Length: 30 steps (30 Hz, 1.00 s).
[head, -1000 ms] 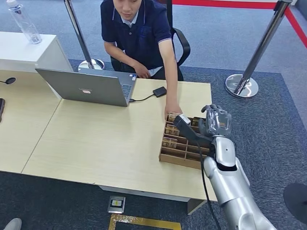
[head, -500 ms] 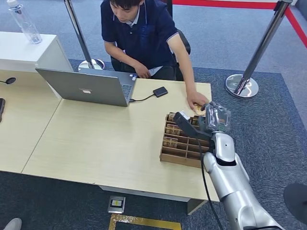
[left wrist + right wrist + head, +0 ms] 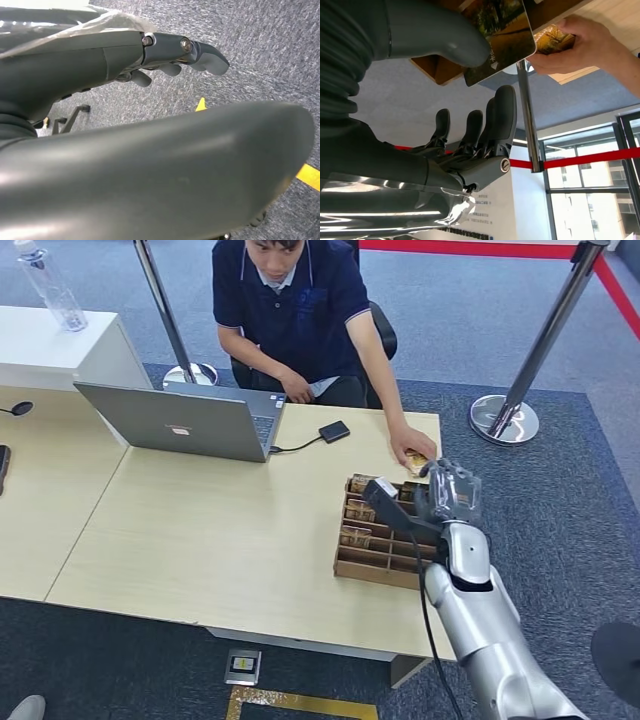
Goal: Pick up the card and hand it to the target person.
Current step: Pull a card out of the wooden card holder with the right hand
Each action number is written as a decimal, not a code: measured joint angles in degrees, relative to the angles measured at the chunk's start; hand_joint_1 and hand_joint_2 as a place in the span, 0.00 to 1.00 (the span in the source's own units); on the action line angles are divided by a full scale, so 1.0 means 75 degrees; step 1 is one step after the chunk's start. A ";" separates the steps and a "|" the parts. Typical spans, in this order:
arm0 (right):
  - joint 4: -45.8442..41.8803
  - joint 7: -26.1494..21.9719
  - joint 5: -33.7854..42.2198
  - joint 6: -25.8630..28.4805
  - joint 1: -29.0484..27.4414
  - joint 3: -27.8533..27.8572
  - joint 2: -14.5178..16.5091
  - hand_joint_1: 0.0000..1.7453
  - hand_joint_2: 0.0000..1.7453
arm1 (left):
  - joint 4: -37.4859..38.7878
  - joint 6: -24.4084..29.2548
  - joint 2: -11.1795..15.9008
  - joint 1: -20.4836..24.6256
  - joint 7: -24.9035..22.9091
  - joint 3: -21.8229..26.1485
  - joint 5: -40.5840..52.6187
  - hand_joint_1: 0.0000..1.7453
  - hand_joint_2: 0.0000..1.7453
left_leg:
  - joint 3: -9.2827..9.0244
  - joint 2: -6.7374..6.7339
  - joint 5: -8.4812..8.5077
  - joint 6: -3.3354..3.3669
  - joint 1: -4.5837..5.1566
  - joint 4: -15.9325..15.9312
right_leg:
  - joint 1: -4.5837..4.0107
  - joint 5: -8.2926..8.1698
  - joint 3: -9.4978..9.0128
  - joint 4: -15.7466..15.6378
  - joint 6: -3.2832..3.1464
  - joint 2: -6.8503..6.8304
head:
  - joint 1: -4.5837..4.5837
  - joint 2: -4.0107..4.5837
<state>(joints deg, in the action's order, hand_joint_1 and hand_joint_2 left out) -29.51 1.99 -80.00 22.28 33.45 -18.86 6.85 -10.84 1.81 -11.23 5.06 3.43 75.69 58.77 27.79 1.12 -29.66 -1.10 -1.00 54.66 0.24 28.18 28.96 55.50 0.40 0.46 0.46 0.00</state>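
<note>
My right hand [image 3: 451, 490] hovers over the far right part of a wooden tray [image 3: 377, 552] holding several cards in slots. In the right wrist view a card [image 3: 500, 36] with a tree picture stands out of the tray [image 3: 433, 70] beside my thumb [image 3: 444, 44]. The fingers [image 3: 497, 120] are spread, apart from the card and holding nothing. A person seated across the table rests a hand [image 3: 410, 445] on another card [image 3: 416, 460] just beyond the tray, and that card [image 3: 554, 40] is under their hand [image 3: 584, 47]. My left hand [image 3: 170, 55] hangs over the carpet, holding nothing.
An open laptop [image 3: 181, 420] and a small black device [image 3: 333, 431] on a cable lie on the wooden table [image 3: 211, 530]. A stanchion base [image 3: 503, 420] stands on the carpet to the right. A bottle [image 3: 49, 285] is on the white counter at far left.
The person's hand left the tray's far corner and moved right to the table edge with a card. My right hand barely shifted.
</note>
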 joint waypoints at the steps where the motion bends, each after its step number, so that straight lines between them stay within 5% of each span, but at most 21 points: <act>1: 0.0000 -0.0003 0.0000 0.0001 -0.0016 0.0000 -0.0004 0.53 1.00 | 0.0000 0.0000 0.0000 0.0000 0.0000 0.0000 0.0000 0.00 0.00 | 0.0000 0.0000 0.0000 0.0000 0.0000 0.0000 | 0.0000 0.0000 0.0000 0.0000 0.0000 0.0000 | 0.0000 0.0000; 10: 0.0000 -0.0017 0.0000 -0.0010 -0.0128 0.0000 -0.0032 0.65 1.00 | 0.0000 0.0000 0.0000 0.0000 0.0001 0.0000 0.0011 0.00 0.00 | 0.0000 0.0000 0.0000 0.0000 0.0000 0.0000 | 0.0000 0.0000 0.0000 0.0000 0.0000 0.0000 | 0.0000 0.0000; 17: -0.0028 -0.0018 -0.0006 0.0016 -0.0186 0.0003 -0.0049 1.00 1.00 | 0.0000 -0.0003 0.0000 0.0000 0.0000 0.0000 0.0042 0.00 0.00 | -0.0001 0.0000 0.0000 0.0000 0.0000 0.0000 | 0.0000 0.0000 0.0000 0.0000 0.0000 0.0000 | -0.0001 0.0000; 30: -0.1478 -0.0198 -0.0237 0.0250 -0.0947 -0.0001 -0.0290 1.00 1.00 | 0.0000 -0.0012 0.0000 -0.0008 0.0025 0.0004 0.0000 0.00 0.00 | 0.0003 0.0001 0.0000 0.0001 0.0000 0.0000 | 0.0000 0.0000 0.0000 -0.0002 0.0001 0.0000 | -0.0001 0.0000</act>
<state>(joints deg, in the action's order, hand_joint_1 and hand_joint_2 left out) -40.59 0.50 -81.77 24.16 26.34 -18.87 4.67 -10.84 1.73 -11.23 4.99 3.62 75.72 58.77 27.81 1.13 -29.66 -1.09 -1.00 54.66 0.25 28.18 28.96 55.49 0.40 0.45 0.45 0.00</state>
